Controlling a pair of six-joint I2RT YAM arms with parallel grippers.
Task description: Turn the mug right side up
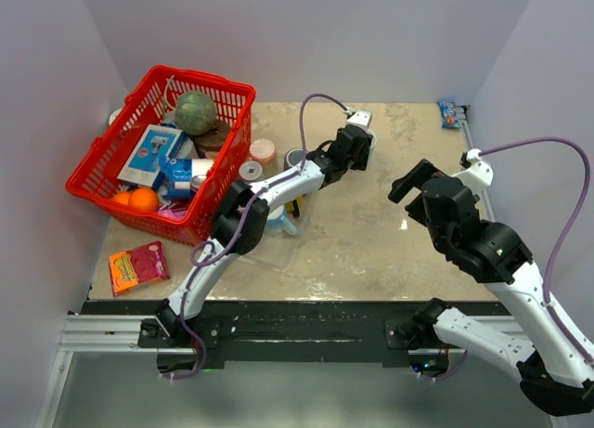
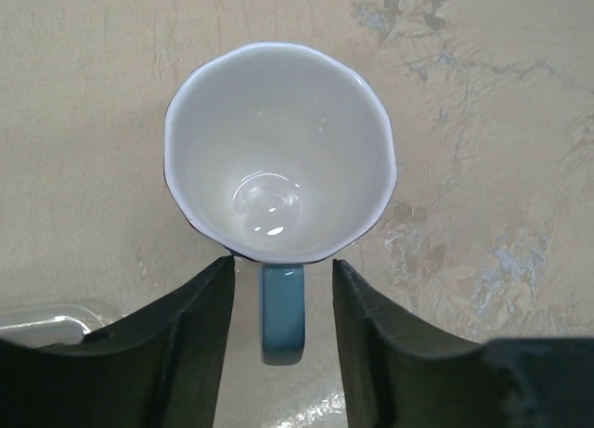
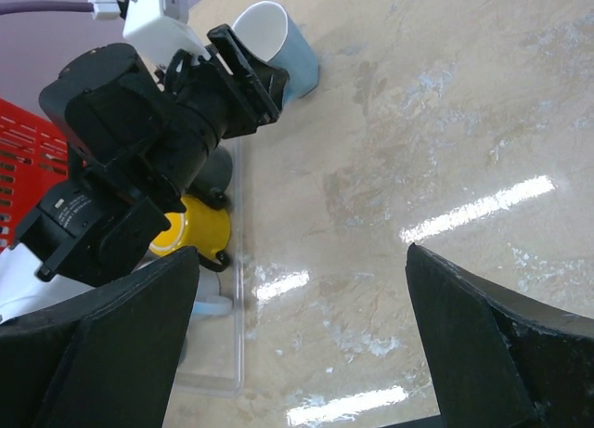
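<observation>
From where I stand, the mug (image 2: pixel 278 149) sits upright on the surface (image 2: pixel 501 122) toward the far middle, its white inside facing up, so the turning looks done. The left claw (image 2: pixel 278 270) is released, its jaws straddling the blue handle (image 2: pixel 283 317) without touching it. The right claw (image 3: pixel 302 253) hangs spread wide and empty, well apart. What seems left is backing the left arm away.

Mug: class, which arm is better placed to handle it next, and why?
Left. The left hand straddles the handle of the upright mug; the right hand hangs open, well away.
</observation>
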